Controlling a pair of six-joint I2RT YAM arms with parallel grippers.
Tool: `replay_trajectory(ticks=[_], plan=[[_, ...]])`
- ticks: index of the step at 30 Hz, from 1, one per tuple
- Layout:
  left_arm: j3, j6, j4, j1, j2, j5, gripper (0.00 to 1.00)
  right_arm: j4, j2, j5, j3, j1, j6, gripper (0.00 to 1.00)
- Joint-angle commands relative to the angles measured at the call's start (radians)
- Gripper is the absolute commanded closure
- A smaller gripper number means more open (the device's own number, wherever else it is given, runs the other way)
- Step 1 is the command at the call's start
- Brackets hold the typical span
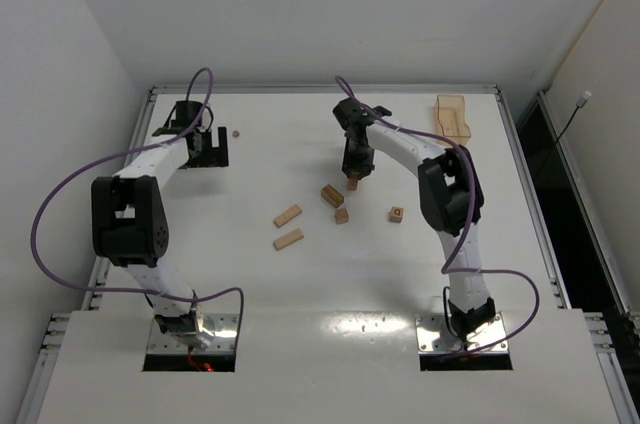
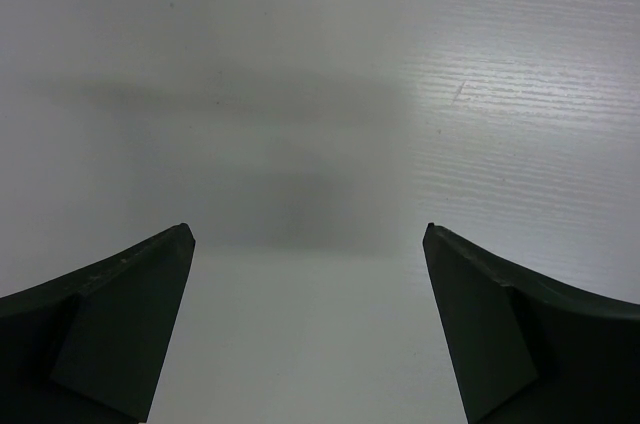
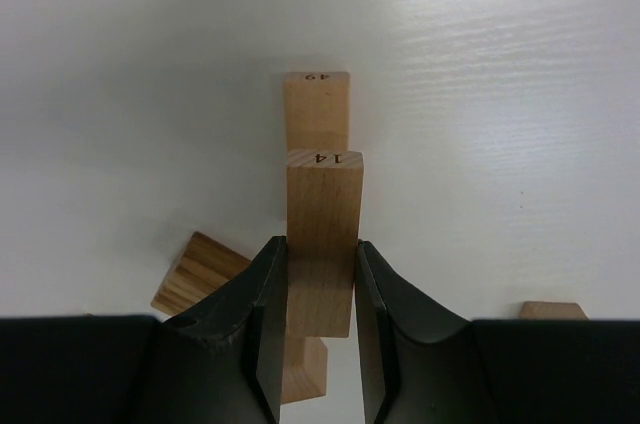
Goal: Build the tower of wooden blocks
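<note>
Block [image 3: 322,199] pinched in right gripper [image 3: 320,247], long axis running up and down the wrist view, probably level; left gripper [image 2: 308,231] spread.

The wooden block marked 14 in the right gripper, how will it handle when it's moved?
Likely rigid and light: the light-tan oblong wooden block marked 14 looks solid in the right gripper. Flat faces mean it shouldn't roll. Stood on its narrow end, it may tip.

place: robot lab | cues: white walled table [image 1: 330,274]; left arm [image 1: 128,216]; right arm [image 1: 448,194]; purple cables [image 1: 34,232]
</note>
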Motion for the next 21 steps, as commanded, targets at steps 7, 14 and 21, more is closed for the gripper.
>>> replay_trajectory(ticks=[7,14,21], plan=[[0.041,-0.009,0.001,0.015,0.009,0.014,0.01,0.063,0.036,-0.049,0.070,-0.001,-0.072,1.00],[0.041,-0.009,0.001,0.015,0.018,0.023,0.01,0.063,0.055,-0.029,0.070,-0.001,-0.109,1.00],[0.041,0.000,0.001,0.015,0.027,0.032,0.01,0.063,0.055,-0.008,0.070,-0.001,-0.109,1.00]])
